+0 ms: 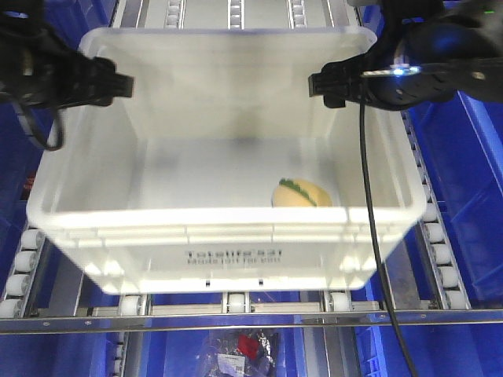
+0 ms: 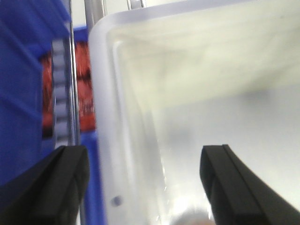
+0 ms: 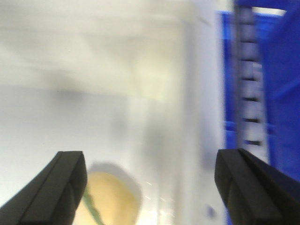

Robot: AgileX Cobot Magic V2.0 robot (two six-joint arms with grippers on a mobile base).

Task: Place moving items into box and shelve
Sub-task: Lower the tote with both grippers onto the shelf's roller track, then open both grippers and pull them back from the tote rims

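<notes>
One crate [image 1: 228, 236], stiff, likely light; we straddle its side walls, left gripper [image 2: 145, 187] and right gripper [image 3: 150, 187] spread wide, frame centre.

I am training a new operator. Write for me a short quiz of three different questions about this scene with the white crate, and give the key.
1. True or false: the yellow plush fruit lies inside the white crate.
2. The left gripper straddles which part of the crate? A) left wall B) front wall C) nothing
3. Fill in: the crate rests on a track of small white ______.

Key:
1. True; it lies on the crate's floor near the front right corner.
2. A; one finger is outside and one inside, jaws wide open. The right gripper straddles the right wall the same way.
3. rollers
</notes>
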